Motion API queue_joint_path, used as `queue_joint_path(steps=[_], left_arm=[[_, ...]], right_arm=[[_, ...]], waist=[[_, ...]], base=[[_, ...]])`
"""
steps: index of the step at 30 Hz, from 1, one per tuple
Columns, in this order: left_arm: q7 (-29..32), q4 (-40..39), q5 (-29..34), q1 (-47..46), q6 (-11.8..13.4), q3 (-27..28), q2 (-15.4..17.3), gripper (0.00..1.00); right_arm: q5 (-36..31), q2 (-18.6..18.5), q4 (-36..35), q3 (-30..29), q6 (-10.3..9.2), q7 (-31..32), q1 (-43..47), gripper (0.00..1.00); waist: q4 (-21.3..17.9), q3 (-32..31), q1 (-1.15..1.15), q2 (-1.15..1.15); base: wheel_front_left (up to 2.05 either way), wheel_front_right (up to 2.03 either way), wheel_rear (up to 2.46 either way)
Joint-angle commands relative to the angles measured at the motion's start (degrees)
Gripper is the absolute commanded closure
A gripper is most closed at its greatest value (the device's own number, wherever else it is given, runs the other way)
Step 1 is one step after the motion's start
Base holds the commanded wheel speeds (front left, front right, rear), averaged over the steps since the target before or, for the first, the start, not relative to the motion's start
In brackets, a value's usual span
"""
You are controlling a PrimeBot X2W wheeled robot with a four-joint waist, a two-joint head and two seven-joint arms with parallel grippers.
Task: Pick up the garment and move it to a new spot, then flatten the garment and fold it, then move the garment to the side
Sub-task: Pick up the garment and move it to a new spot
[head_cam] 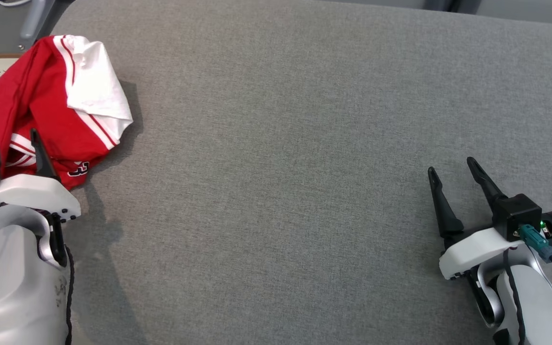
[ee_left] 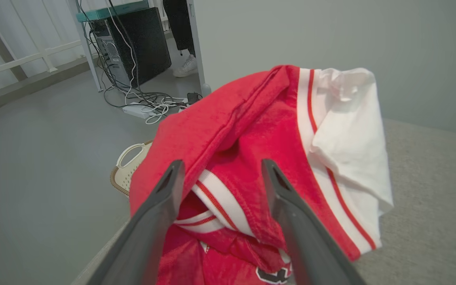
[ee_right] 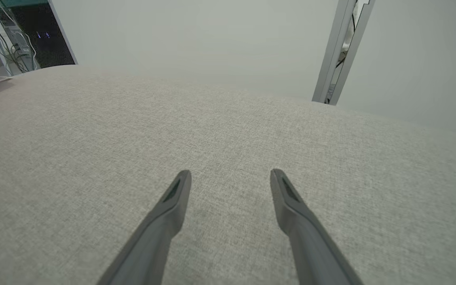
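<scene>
A crumpled red-and-white garment (head_cam: 41, 110) lies heaped on a woven grey surface (head_cam: 304, 167).

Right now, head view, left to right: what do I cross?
Garment → grey surface → right gripper. The left gripper overlaps the garment in this view, so it is left unranked.

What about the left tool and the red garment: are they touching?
Cannot tell. In the left wrist view the open left tool overlaps the garment, and the head view shows the same; neither shows contact or a gap plainly.
</scene>
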Motion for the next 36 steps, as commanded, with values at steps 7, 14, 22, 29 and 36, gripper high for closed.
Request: queue_joint_path(steps=[7, 14, 22, 29, 36], left_arm=[[-0.02, 5.77, 2.07, -4.74, 4.04, 0.80, 3.67, 0.00], [-0.02, 13.02, 2.46, -8.23, 3.59, 0.00, 6.94, 0.00], [-0.02, 18.15, 0.70, -11.45, 0.75, 0.71, 9.50, 1.00], [-0.02, 15.01, 1.69, -12.08, -2.79, -0.94, 10.35, 1.00], [-0.02, 9.89, 3.65, -12.89, -6.09, -4.68, 8.50, 1.00]], right_arm=[[0.82, -0.77, -0.39, 0.12, 0.09, -0.27, -1.11, 0.00], [1.20, -1.19, -0.20, 0.40, 0.05, -0.15, -1.49, 0.00], [1.58, -0.80, 0.41, 0.23, 0.04, -0.14, -1.77, 0.00], [2.42, 0.54, 0.19, -0.12, 0.04, -0.14, -1.99, 0.00], [4.21, 2.84, 1.55, 0.47, 0.04, -0.16, -0.93, 0.00]], waist=[[-2.09, 2.81, 0.00, 0.00], [-3.42, 4.69, 0.00, 0.00], [-4.43, 5.52, 0.00, 0.00], [-5.03, 3.63, 0.00, 0.00], [-6.46, -1.47, 0.00, 0.00]], base=[[0.00, 0.00, 0.00], [0.00, 0.00, 0.00], [0.00, 0.00, 0.00], [0.00, 0.00, 0.00], [0.00, 0.00, 0.00]])
